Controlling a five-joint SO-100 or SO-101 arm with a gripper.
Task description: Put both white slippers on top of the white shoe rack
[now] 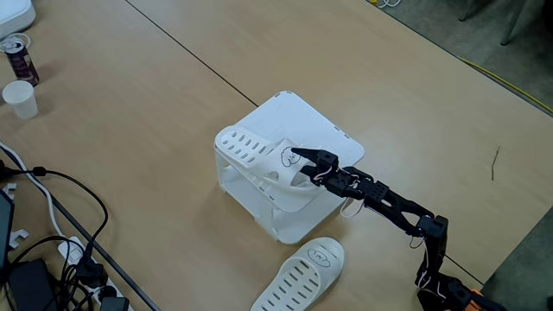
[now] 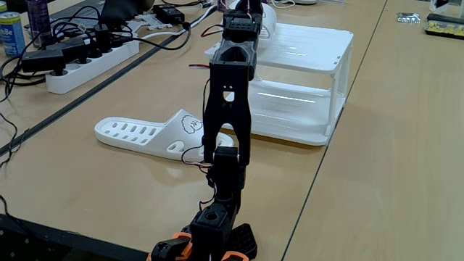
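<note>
The pincer point(image 1: 298, 166) is opening around the strap of one white slipper point(image 1: 259, 160), the one with the little black face drawn on it, and that slipper sits tilted over the near-left edge of the white shoe rack point(image 1: 324, 130). In a fixed view its long axis runs from the pincer up and to the left, heel end hanging past the rack's edge rather than lying flat on the top. The slipper lies outward from the pincer, away from the bare part of the rack top, yet it is being let go now, where it lies.

The second white slipper point(image 1: 301, 274) lies sole-up or flat on the surface, just beside the rack's lower front corner, its length pointing toward the rack. In another fixed view it rests to the left of the arm point(image 2: 228, 109), quite near the base.

Counted: two slippers, one rack, one arm. Off to the side stand a paper cup point(image 1: 19, 98) and a drinks can point(image 1: 17, 57).
</note>
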